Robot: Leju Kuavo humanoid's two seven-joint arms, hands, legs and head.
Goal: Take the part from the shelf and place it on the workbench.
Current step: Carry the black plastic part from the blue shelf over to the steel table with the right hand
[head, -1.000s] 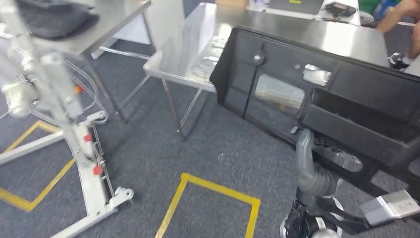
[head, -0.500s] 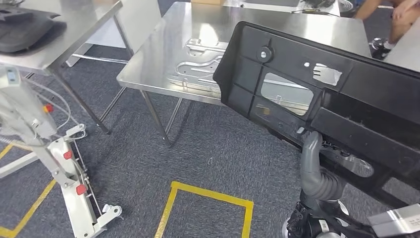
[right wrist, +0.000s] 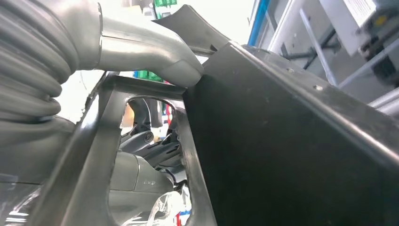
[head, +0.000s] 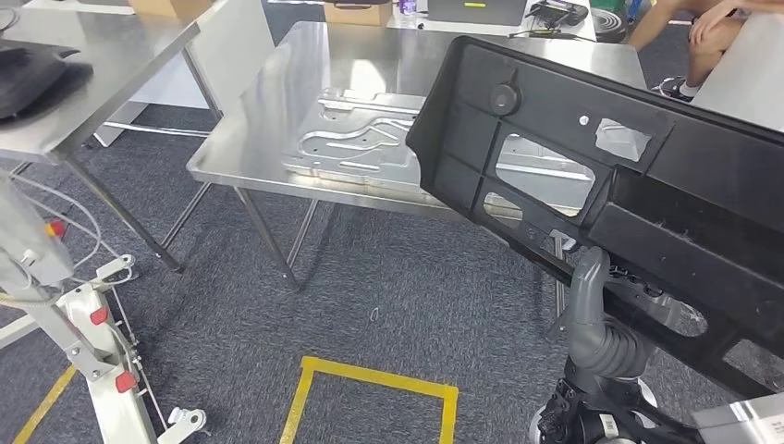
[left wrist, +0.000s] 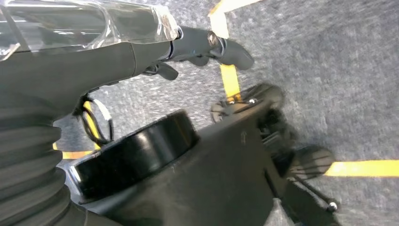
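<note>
The part is a large black plastic panel (head: 666, 213) with several cut-outs, carried tilted at the right of the head view. My right hand (head: 592, 314) grips its lower edge from below, the grey thumb pressed up against it. In the right wrist view the thumb of that hand (right wrist: 141, 47) lies on the panel's (right wrist: 291, 150) dark wall. The workbench (head: 370, 55), a steel table, stands ahead; the panel's upper left corner overlaps it in the picture. My left hand (left wrist: 141, 52) hangs over the grey carpet, fingers apart, holding nothing.
A stamped metal sheet (head: 361, 139) lies on the workbench. A second steel table (head: 102, 46) with a black item (head: 37, 79) stands at the left. A white wheeled frame (head: 92, 351) is at lower left. Yellow floor tape (head: 370, 379) lies ahead. A person's legs (head: 712, 23) show at top right.
The view has shifted a little: the workbench now sits slightly lower and further left. The panel stays in my right hand.
</note>
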